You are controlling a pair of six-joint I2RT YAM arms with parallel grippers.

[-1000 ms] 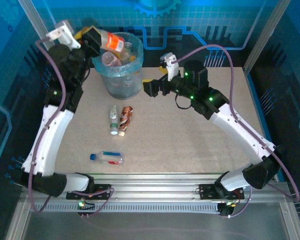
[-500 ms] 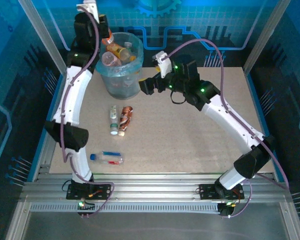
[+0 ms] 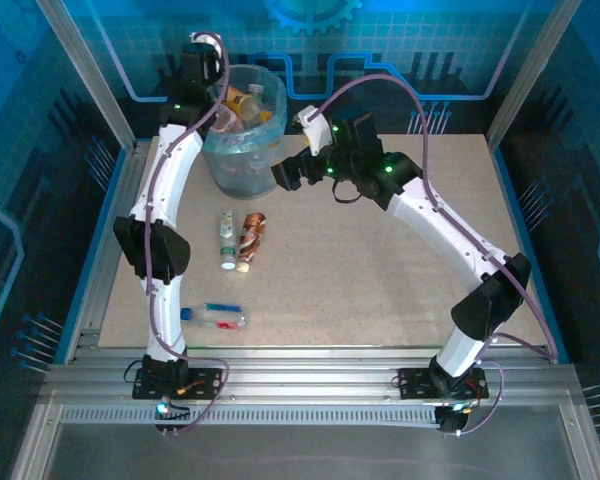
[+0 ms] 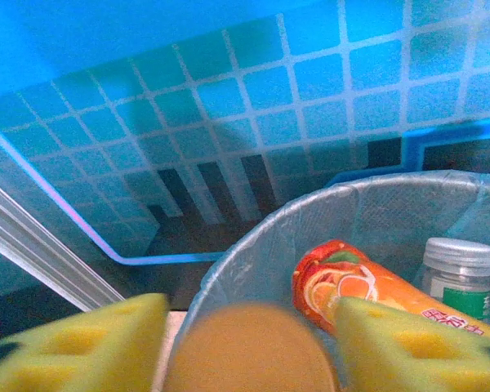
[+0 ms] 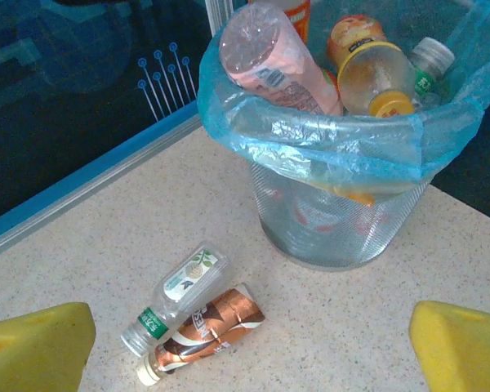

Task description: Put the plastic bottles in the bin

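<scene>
My left gripper point(image 3: 213, 92) hangs over the back-left rim of the bin point(image 3: 242, 160), a grey mesh bin lined with a light-blue bag. In the left wrist view its yellow pads point(image 4: 106, 343) stand open, with the blurred orange end of a plastic bottle point(image 4: 249, 355) between them and slim gaps at both sides. Several bottles fill the bin, among them an orange-labelled one point(image 4: 351, 282) and a pink one point(image 5: 269, 57). My right gripper point(image 3: 280, 178) is open and holds nothing, just right of the bin. On the table lie a green-labelled bottle point(image 5: 180, 290), a crushed brown one point(image 5: 208, 327) and a blue-capped one point(image 3: 213, 317).
The bin point(image 5: 343, 220) stands at the table's back left, close to the blue wall and a metal frame post point(image 4: 33, 253). The green-labelled and brown bottles touch side by side in front of it. Bare table point(image 3: 380, 280) spreads to the right and front.
The left arm has swung up and right, bringing the orange bottle over the bin, and its jaws have widened. The right arm has shifted left toward the bin.
</scene>
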